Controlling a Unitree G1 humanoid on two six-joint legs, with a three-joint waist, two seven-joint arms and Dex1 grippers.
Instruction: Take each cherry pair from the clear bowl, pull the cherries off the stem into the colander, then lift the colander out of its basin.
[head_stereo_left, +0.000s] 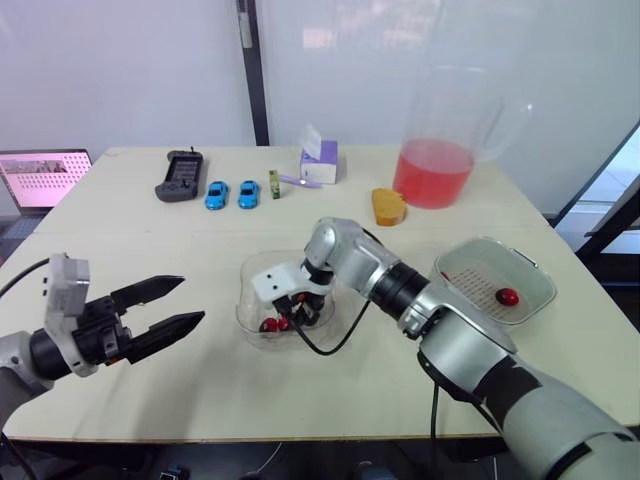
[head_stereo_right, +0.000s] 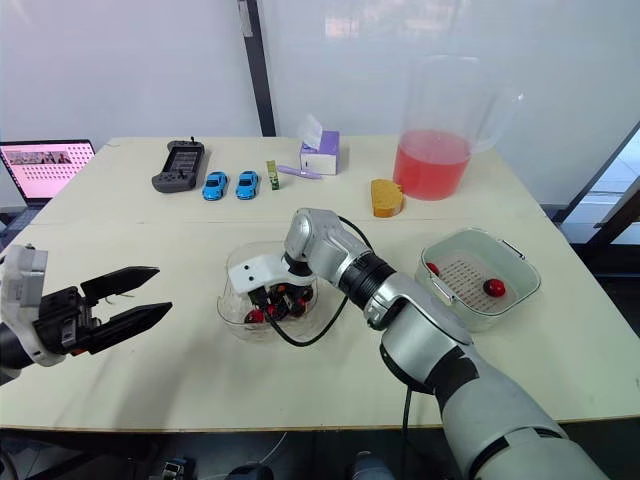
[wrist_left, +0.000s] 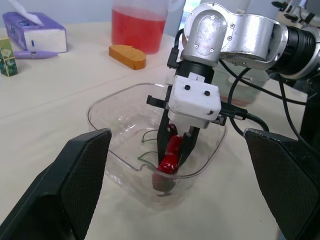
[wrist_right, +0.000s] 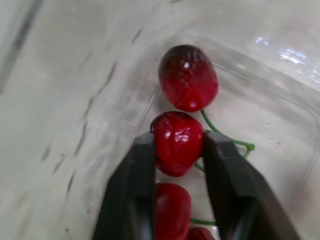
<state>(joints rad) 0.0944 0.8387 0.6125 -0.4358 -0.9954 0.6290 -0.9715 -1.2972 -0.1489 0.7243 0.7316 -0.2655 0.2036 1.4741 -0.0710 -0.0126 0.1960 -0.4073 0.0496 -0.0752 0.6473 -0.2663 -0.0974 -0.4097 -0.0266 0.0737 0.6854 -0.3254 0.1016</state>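
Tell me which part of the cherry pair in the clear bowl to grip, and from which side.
Grip one cherry across its round body, coming down through the open top of the clear bowl. The walls block any sideways approach, and the stem is thin and lies along the bottom. The right hand clasps that cherry this way.

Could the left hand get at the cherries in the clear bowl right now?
Probably not cleanly. The right hand is down inside the clear plastic bowl, shut on a red cherry and crowding the other cherries. The open left hand hovers beside the bowl, apart from it.
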